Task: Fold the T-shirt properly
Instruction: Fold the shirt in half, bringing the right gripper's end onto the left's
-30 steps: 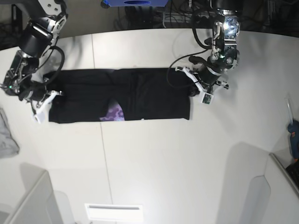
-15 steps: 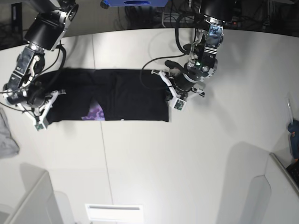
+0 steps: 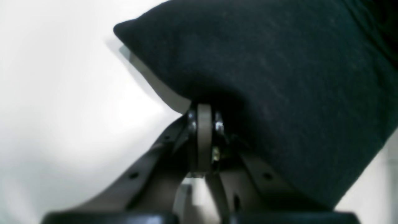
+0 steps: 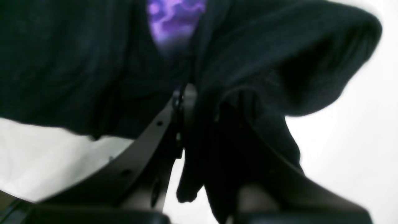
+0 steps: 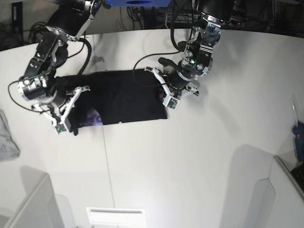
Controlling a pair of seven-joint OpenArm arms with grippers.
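T-shirt (image 5: 121, 97) lies on the white table (image 5: 199, 152) as a dark band, stretched between the two arms in the base view. Left gripper (image 3: 203, 116) sits at the shirt's right-hand end in that view, jaws together and pinching the black fabric edge; in the left wrist view the cloth bulges up and over the fingertips, with one pointed corner (image 3: 122, 28) sticking out over the table toward upper left. Right gripper (image 4: 186, 93) is at the opposite end, low on the base view's left side, jaws nearly together and clamped on bunched cloth. In the right wrist view the fabric drapes over and around both fingers, a loose fold (image 4: 326, 62) ballooning to the right, and some cloth hanging down between the fingers toward the camera. Purple print patch (image 4: 174, 18) shows just above the right gripper's tips; the same patch (image 5: 92, 118) peeks out at the lower left edge of the shirt in the base view, close to that gripper. Small grey cloth (image 5: 7, 140) lies at the table's far left edge, apart from the shirt.
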